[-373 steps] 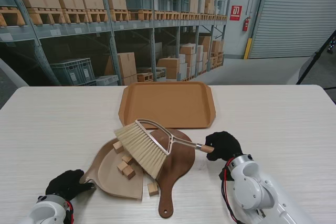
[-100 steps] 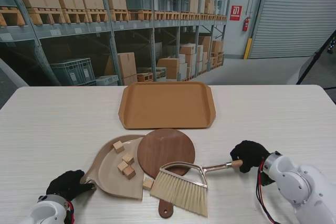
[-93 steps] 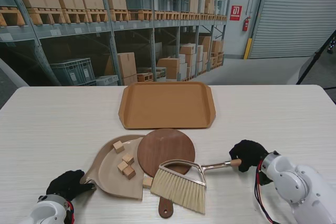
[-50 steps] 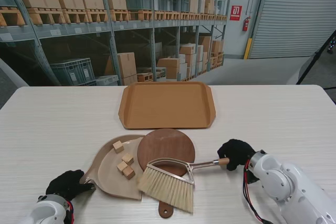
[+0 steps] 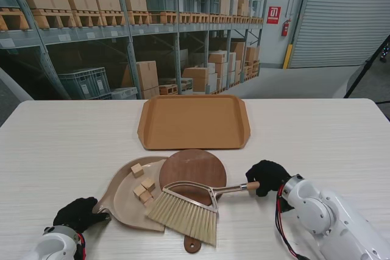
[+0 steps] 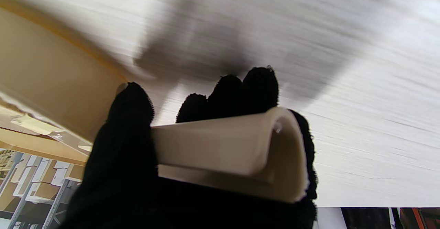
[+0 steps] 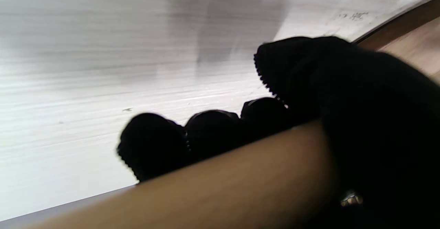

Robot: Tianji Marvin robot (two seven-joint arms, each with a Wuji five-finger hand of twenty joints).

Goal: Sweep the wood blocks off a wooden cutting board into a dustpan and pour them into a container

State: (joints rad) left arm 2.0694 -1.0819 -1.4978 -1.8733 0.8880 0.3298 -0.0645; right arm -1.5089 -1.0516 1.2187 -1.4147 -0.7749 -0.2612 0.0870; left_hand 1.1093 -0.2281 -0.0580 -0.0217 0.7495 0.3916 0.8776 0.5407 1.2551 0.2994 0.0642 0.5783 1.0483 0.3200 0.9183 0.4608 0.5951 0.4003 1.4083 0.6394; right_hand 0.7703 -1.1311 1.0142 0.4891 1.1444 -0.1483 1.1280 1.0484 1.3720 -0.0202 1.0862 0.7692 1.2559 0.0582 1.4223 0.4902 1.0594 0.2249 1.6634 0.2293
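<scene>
A round dark wooden cutting board lies mid-table, its handle pointing toward me. The beige dustpan rests against the board's left edge with four small wood blocks inside. My right hand is shut on the brush handle. The pale bristles of the brush cover the board's near part and the dustpan's lip, hiding any block beneath. My left hand is shut on the dustpan handle.
An orange-brown tray lies farther from me, just past the cutting board. The pale table stretches out to both sides. Warehouse shelving with crates stands beyond the far edge.
My right hand has drawn the brush leftward across the near part of the board up to the dustpan's lip. The loose block near the dustpan's corner is now hidden under the bristles.
</scene>
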